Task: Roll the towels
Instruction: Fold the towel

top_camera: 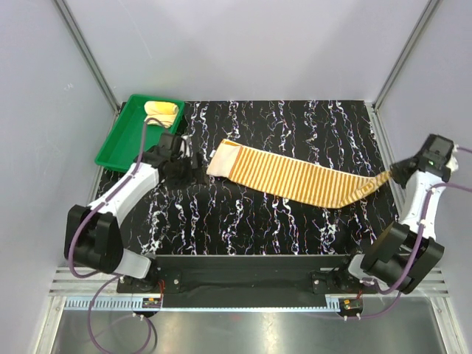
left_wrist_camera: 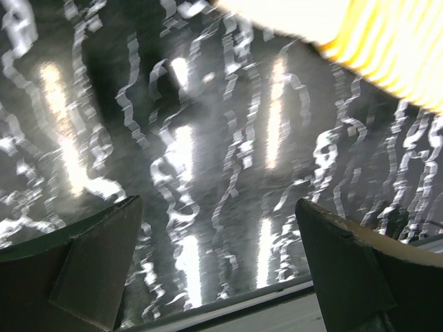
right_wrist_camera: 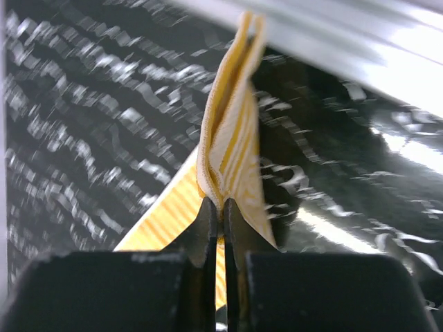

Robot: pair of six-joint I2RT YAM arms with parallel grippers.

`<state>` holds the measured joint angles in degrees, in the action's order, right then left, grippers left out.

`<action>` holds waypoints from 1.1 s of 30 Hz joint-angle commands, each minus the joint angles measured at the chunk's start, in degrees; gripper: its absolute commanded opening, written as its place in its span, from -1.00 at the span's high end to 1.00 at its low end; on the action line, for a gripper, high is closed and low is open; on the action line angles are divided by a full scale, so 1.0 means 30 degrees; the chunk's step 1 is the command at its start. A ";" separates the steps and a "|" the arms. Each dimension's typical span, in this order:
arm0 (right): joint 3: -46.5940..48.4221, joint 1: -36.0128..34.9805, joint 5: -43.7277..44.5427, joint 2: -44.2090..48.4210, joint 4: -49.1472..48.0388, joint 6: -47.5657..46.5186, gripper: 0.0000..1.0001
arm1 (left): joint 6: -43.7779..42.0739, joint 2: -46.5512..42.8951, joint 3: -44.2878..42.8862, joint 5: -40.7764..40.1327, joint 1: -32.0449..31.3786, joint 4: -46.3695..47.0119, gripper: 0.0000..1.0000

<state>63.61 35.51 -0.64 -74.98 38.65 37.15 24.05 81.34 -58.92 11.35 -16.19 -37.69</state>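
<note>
No txt, nos., brands or signs I can read in my 3 views. On the striped towel (top_camera: 295, 181) no legible label; green tray (top_camera: 122, 136) unmarked; near-edge rail (top_camera: 243, 303) has ticks too small to read.

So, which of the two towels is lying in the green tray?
The plain pale yellow towel, bunched in the green tray. The orange-striped towel lies stretched across the black table instead.
</note>
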 commanded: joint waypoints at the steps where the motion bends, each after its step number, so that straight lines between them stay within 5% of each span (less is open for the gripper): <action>1: 0.1440 -0.1899 0.0595 0.0560 0.0737 0.0244 1.00 | 0.1092 0.0832 -0.1920 -0.0267 -0.1427 0.1079 -0.98; 9: 0.3197 -0.6733 0.1736 -0.0757 0.1235 0.0596 1.00 | 0.2939 0.3060 -0.4294 -0.0035 -0.4945 0.3013 -0.98; 19: 0.8112 -1.3560 0.4169 -0.5203 0.2086 0.1415 1.00 | 0.1388 0.1307 -0.4182 -0.1146 -0.5035 0.0382 -0.97; 24: 1.1980 -1.6666 0.5280 -0.8457 0.3019 0.1768 1.00 | 0.0305 -0.1412 -0.2894 -0.1646 -0.3222 -0.0969 -0.98; 33: 2.4047 -2.1295 0.6396 -1.7068 0.6068 0.2120 1.00 | -0.1807 -0.4990 0.0179 -0.1733 0.0794 -0.2144 -0.98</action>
<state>126.08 -24.73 15.42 -121.14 52.64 42.17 22.09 68.84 -61.63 6.90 -15.14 -42.83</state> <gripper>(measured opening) 0.022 0.985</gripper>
